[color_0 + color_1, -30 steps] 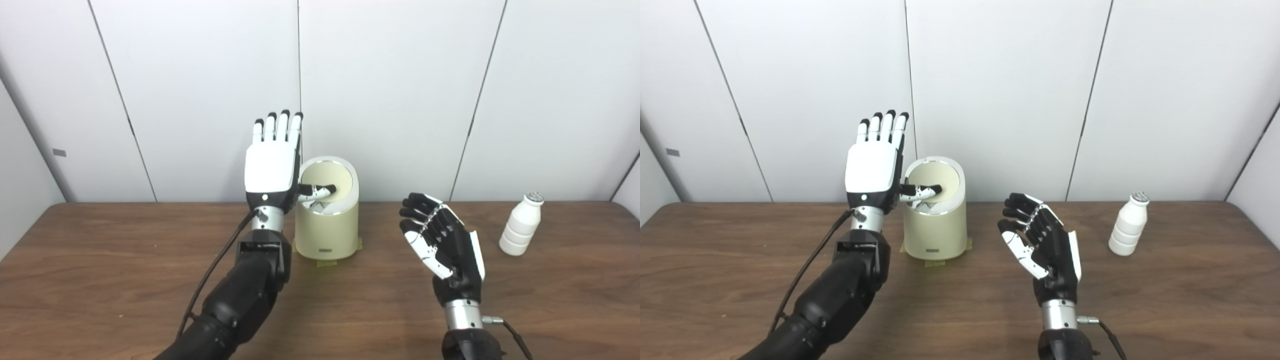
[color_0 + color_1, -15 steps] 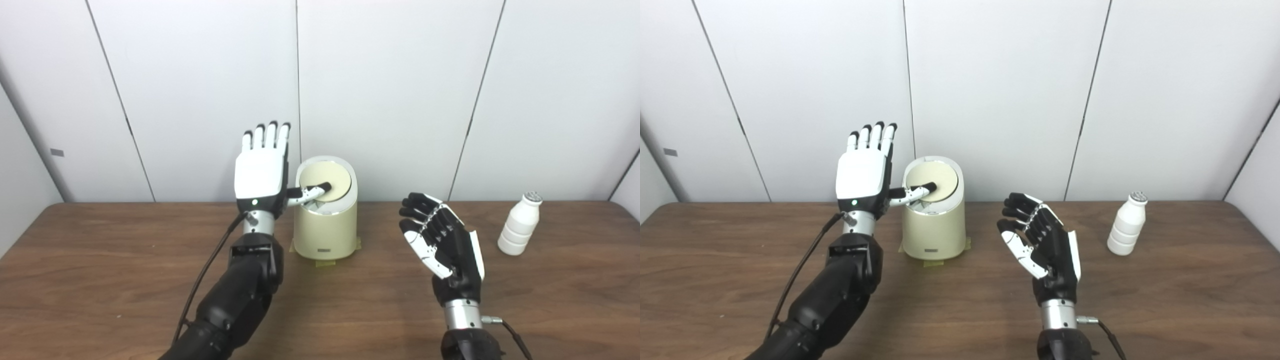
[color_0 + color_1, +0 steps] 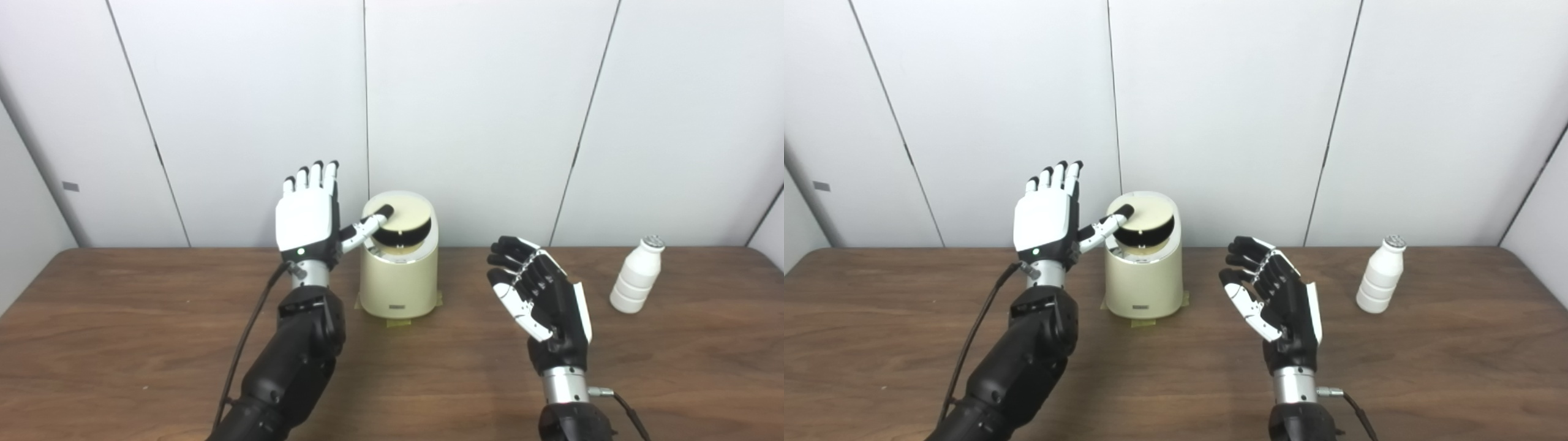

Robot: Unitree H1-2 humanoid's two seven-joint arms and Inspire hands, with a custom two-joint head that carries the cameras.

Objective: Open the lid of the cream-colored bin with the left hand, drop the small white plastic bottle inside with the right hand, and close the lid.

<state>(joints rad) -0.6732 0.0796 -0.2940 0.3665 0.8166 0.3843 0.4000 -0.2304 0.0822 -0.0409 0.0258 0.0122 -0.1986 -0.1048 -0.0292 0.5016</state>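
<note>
The left robot hand (image 3: 308, 214), fingers spread, holds its thumb over the cream-coloured cylindrical bin's (image 3: 399, 282) half-raised lid (image 3: 404, 213), clearing the opening. The right robot hand (image 3: 542, 300) waits empty, fingers apart; the small white ribbed plastic bottle (image 3: 637, 275) stands well right on the wooden surface (image 3: 122, 318).

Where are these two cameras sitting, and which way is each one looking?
Left eye view: on the robot's head, facing forward and down at the table; the left hand and right hand rise from the bottom edge.
Right eye view: beside it, a little to the right, with the same aim and the same arms.
Shared: the bin, its lid tilted open, and the bottle far right.
</note>
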